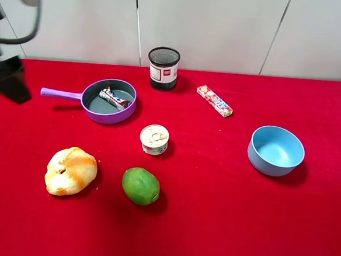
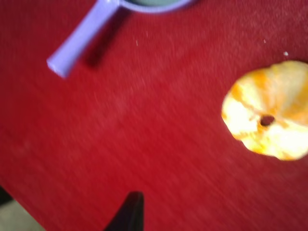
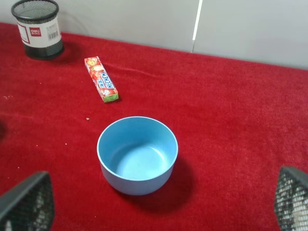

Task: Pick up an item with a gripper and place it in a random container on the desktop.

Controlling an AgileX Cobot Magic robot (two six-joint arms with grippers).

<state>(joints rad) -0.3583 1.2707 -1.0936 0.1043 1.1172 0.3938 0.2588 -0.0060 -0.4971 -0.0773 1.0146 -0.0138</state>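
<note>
The candy bar point(image 1: 114, 97), dark brown with a white logo, lies inside the purple frying pan point(image 1: 95, 114) at the back left of the red desktop point(image 1: 211, 213). The pan's handle point(image 2: 79, 41) shows in the left wrist view, blurred. My left arm point(image 1: 7, 78) hangs raised at the far left edge, clear of the pan. Only one dark fingertip point(image 2: 130, 214) of the left gripper shows, holding nothing. My right gripper point(image 3: 159, 211) is open and empty, its two mesh-patterned fingers point(image 3: 26, 202) wide apart in front of the blue bowl.
A light blue bowl point(image 1: 276, 150) sits at the right. A black mesh cup point(image 1: 163, 68) and a red-and-white candy stick pack point(image 1: 214, 100) lie at the back. A small tin can point(image 1: 154, 139), a green fruit point(image 1: 140, 185) and a bread roll point(image 1: 70, 171) lie in front of the pan.
</note>
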